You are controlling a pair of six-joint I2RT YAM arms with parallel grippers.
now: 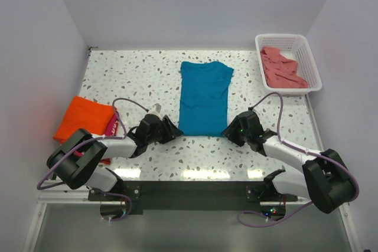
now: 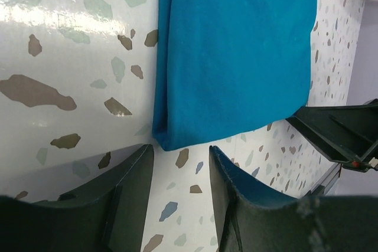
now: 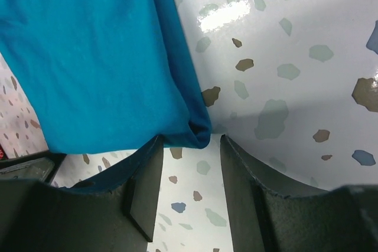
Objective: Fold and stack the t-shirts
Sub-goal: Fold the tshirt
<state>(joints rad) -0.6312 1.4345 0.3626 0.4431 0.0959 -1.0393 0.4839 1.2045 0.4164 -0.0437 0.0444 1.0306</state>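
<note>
The teal-blue t-shirt is lying flat mid-table, its sides already tucked in. Both tools are sitting released at its near hem, the left tool just off one corner and the right tool at the other, probably lining up to fold that hem away. Bare table is showing beyond the shirt's far edge, and the orange t-shirt is waiting well to its left.

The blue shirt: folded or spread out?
Partly folded: the teal-blue t-shirt lies as a narrow strip, side edges doubled, at full length.
</note>
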